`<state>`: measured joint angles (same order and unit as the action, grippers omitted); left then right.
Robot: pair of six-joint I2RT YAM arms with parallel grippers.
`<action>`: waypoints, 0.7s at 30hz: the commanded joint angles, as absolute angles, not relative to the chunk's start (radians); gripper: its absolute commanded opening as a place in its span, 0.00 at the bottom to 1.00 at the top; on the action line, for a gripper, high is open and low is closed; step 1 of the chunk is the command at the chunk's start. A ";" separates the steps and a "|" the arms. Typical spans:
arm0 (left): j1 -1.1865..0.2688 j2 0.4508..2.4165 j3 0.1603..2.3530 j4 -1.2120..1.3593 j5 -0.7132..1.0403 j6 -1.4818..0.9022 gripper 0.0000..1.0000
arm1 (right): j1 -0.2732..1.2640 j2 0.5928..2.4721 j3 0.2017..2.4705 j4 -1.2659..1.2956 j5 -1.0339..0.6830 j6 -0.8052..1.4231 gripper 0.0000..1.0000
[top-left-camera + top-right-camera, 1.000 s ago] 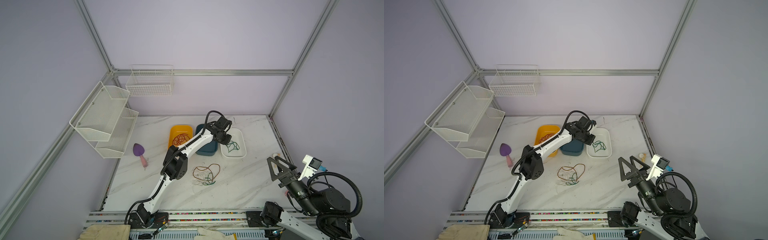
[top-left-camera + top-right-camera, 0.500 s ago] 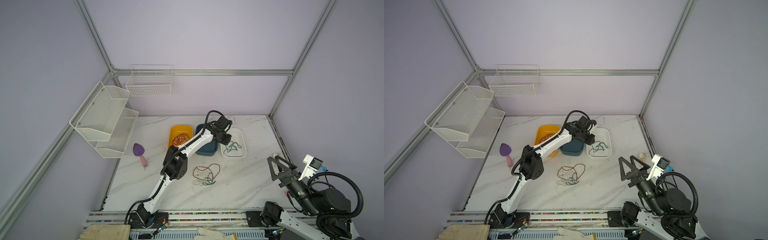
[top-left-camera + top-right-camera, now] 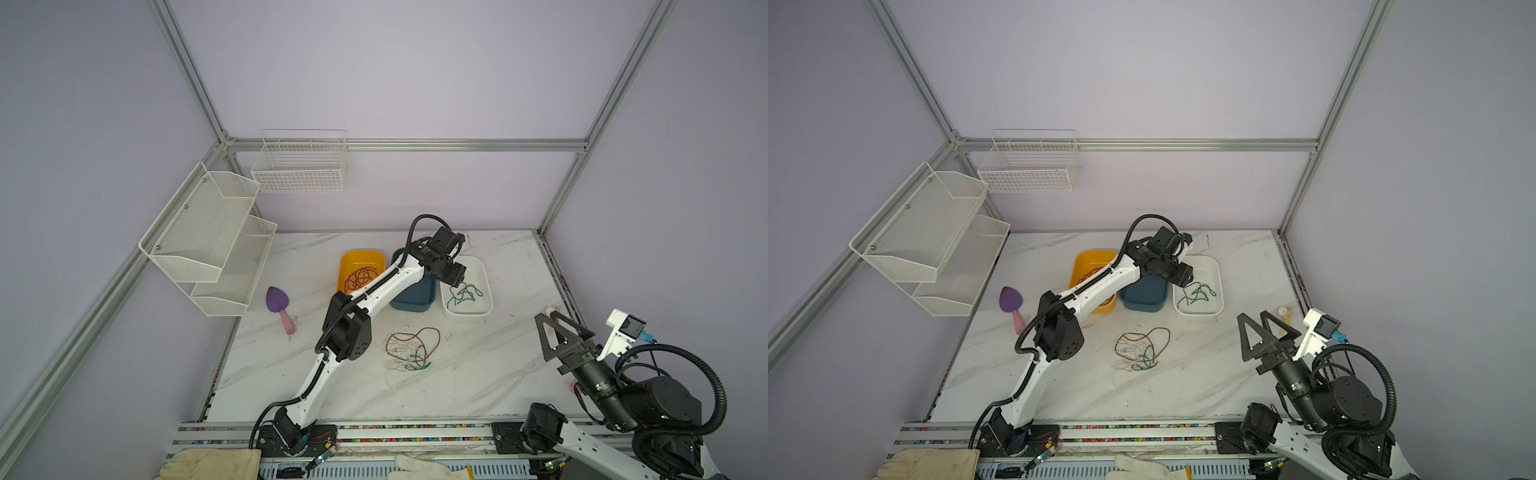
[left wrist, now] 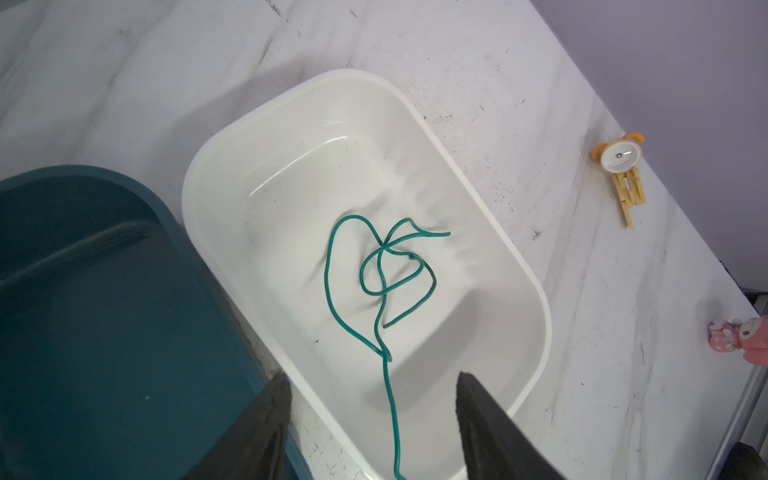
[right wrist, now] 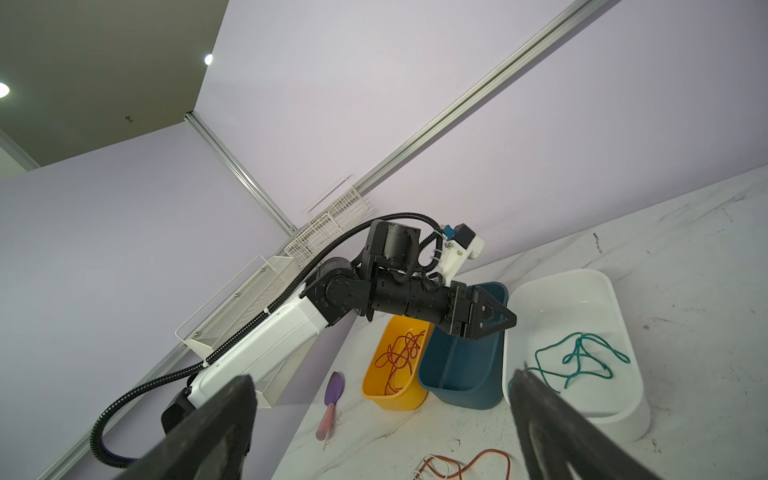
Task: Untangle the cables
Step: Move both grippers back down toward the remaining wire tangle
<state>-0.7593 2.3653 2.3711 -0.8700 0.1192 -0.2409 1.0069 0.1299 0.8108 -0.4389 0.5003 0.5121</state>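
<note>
Cables sit in three places. Dark green cable (image 4: 383, 291) lies in loose loops on the floor of the white tray (image 4: 536, 282), the rightmost of three trays in a row near the back edge of the surface (image 3: 478, 374). Red cables (image 3: 359, 278) are coiled in the orange tray (image 3: 360, 253) at the left of the row. Teal tray (image 3: 411, 297) stands between the two, just beside the white one. Mixed tangle (image 3: 409, 349) of orange-brown, white and green cables lies mid-surface, in front of the trays and well apart from both tools.

Left tool (image 4: 372, 376): above the white tray at its teal-tray side, jaws partly apart. In the wrist view the green cable's tail runs between the fingers unpinched; nothing is gripped.

Right tool (image 3: 545, 315): jaws wide, empty, raised above the front right part of the surface.

Purple trowel (image 3: 277, 301) lies near the left edge.
</note>
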 commanded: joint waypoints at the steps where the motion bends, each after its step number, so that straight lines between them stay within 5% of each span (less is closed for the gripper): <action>1: -0.755 2.270 2.468 -0.844 0.104 -0.219 0.66 | 1.011 0.143 0.809 -0.445 0.526 0.522 0.98; 8: -0.754 2.222 2.476 -0.824 0.095 -0.182 0.75 | 1.012 0.145 0.808 -0.449 0.541 0.531 0.98; 15: -0.755 2.114 2.443 -0.810 0.043 -0.107 1.00 | 1.011 0.192 0.816 -0.464 0.558 0.544 0.98; 21: -0.754 1.898 2.178 -0.654 -0.086 0.007 1.00 | 1.011 0.306 0.828 -0.480 0.583 0.543 0.98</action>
<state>-0.7593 2.0441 2.3001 -0.7803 0.0036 -0.0898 1.0073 0.2577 0.8116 -0.4561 0.5468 0.5369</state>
